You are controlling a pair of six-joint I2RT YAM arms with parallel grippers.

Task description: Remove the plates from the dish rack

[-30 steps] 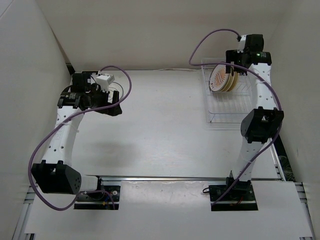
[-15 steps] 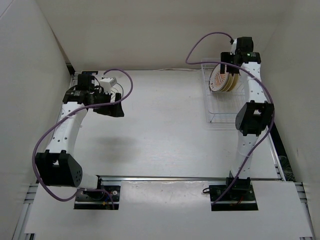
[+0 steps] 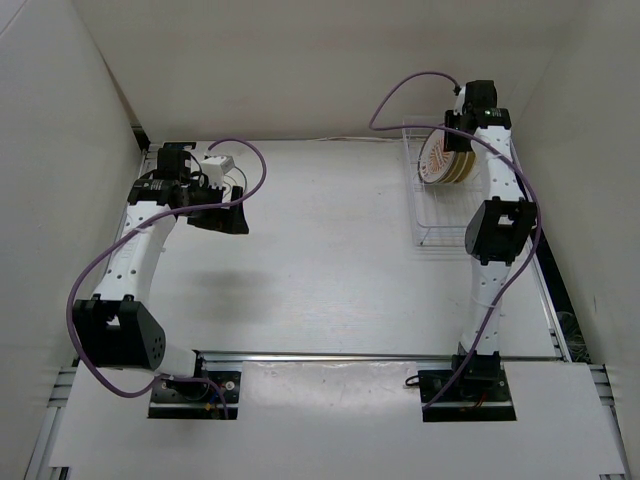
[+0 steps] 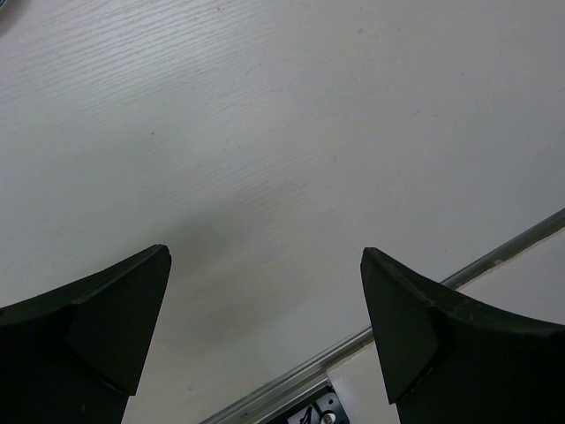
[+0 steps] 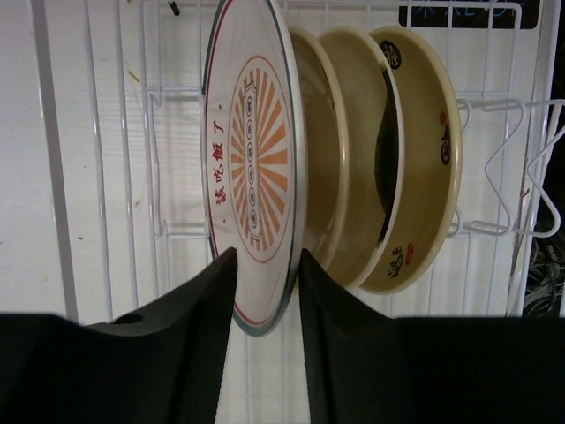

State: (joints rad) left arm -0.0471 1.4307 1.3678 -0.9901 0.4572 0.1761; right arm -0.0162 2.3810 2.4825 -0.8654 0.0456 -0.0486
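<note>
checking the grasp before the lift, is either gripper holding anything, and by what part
The right gripper pinches the sunburst plate by its rim, at the edge nearest the wrist; the left gripper holds nothing.

Glossy glazed plates (image 5: 256, 168), white coated-wire dish rack (image 5: 54, 177), matt woodgrain table (image 4: 265, 132)

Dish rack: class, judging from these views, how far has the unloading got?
Done: perhaps one; a round ringed shape shows by the left arm, too hidden to confirm. In hand: the right end effector grips the sunburst plate by its rim, upright in the dish rack. Left: that plate and three cream plates beside it. The left end effector is open, empty.
</note>
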